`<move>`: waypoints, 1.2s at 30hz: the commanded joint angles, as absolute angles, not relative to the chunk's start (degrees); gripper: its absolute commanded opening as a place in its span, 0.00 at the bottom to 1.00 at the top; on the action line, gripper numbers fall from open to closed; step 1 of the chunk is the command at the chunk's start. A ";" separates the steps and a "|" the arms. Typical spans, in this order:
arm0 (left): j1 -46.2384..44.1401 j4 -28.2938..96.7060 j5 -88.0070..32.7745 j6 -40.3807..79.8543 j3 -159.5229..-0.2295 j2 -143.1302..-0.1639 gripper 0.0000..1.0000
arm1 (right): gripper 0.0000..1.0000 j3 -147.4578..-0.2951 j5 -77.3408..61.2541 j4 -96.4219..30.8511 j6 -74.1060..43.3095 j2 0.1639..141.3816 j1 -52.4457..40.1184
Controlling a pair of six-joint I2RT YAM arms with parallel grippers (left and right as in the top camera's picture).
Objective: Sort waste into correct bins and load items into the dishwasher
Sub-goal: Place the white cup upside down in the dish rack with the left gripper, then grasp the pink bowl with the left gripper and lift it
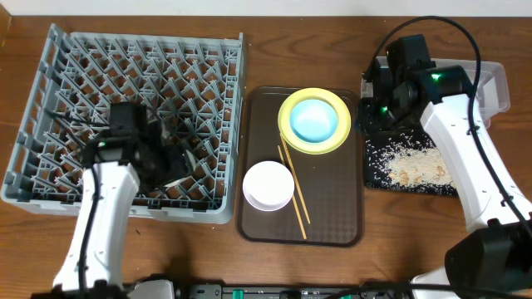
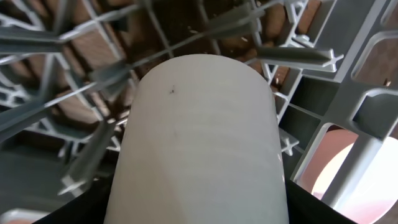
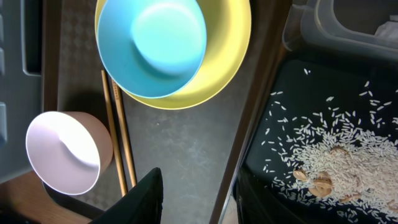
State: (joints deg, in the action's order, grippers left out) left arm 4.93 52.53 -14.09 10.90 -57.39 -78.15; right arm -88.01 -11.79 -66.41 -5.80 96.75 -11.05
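Between the fingers of the left gripper (image 1: 169,163) sits the small white cup (image 2: 199,143) — grasped by its sides, likely so it can be set down among the pegs of the grey dish rack (image 2: 311,59) that surrounds it just beyond. The cup looks plain and matte, with one tiny dark speck. Well away, the right gripper (image 1: 376,112) hovers over the black tray (image 3: 348,74) — its jaws are part open and hold nothing.
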 commanded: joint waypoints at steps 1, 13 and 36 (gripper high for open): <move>4.03 52.21 -14.33 11.20 -58.19 -80.60 0.73 | 0.37 -88.07 -11.38 -66.67 -5.08 96.53 -10.79; 2.72 51.57 -11.09 11.27 -68.62 -73.82 0.99 | 0.75 -88.07 -7.55 -68.14 -3.27 90.96 -9.54; -43.24 41.06 -7.86 18.31 -68.58 -99.00 0.86 | 0.99 -88.07 -9.45 -69.69 -10.66 86.21 3.57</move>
